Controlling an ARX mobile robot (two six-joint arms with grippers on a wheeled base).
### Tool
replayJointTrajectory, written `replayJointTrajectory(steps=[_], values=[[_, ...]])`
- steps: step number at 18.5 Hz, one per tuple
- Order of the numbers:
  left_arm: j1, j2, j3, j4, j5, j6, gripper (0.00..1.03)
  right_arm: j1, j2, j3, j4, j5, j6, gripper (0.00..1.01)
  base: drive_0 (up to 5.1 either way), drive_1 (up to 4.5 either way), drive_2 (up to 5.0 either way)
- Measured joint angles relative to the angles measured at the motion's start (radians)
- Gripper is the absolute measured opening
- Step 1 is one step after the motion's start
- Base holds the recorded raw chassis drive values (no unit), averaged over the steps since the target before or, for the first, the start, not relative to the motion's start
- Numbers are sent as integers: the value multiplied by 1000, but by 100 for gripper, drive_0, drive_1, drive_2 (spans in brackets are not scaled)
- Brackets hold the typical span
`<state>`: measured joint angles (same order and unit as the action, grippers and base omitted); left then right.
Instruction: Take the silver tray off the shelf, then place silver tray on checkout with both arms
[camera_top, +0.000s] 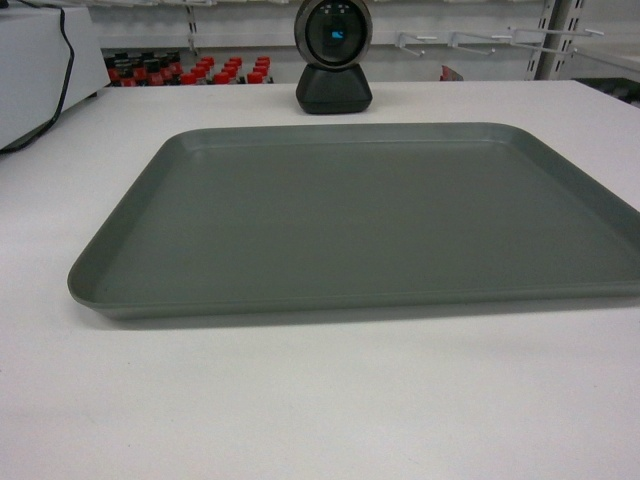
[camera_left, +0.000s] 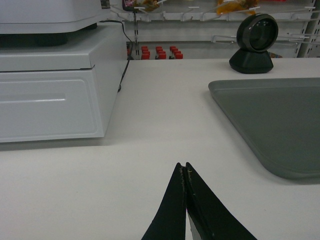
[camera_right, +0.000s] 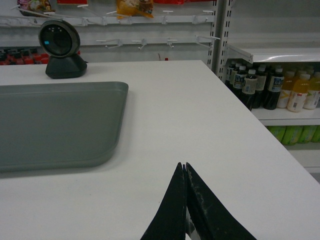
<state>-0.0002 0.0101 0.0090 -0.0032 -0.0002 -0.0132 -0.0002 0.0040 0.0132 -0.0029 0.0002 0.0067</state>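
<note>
The silver tray (camera_top: 360, 220) lies flat on the white checkout (camera_top: 300, 400), filling the middle of the head view; it holds nothing. No gripper shows in the head view. In the left wrist view my left gripper (camera_left: 183, 167) is shut on nothing, low over the checkout, with the silver tray (camera_left: 275, 120) off to its right and apart from it. In the right wrist view my right gripper (camera_right: 183, 167) is shut on nothing, and the silver tray (camera_right: 55, 122) lies to its left, apart from it.
A black round scanner (camera_top: 333, 55) stands behind the tray. A white boxy machine (camera_left: 50, 90) with a black cable (camera_top: 62, 75) sits at the checkout's left end. Shelves with bottles (camera_right: 270, 87) stand past the checkout's right edge; red-capped bottles (camera_top: 215, 70) line the back.
</note>
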Motion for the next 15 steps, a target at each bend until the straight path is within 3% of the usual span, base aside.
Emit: replayJointTrajectory(steps=[1, 3, 5, 9, 15], values=[[0, 0, 0, 0, 0, -1, 3, 0, 0, 0, 0, 0, 0, 2, 0, 0, 0], [0, 0, 0, 0, 0, 0, 24, 0, 0, 0, 0, 0, 0, 19, 0, 0, 0], [0, 0, 0, 0, 0, 0, 53, 0, 0, 0, 0, 0, 0, 48, 0, 0, 0], [0, 0, 0, 0, 0, 1, 100, 0, 0, 0, 0, 0, 0, 98, 0, 0, 0], [0, 0, 0, 0, 0, 2, 98, 0, 0, 0, 0, 0, 0, 98, 0, 0, 0]])
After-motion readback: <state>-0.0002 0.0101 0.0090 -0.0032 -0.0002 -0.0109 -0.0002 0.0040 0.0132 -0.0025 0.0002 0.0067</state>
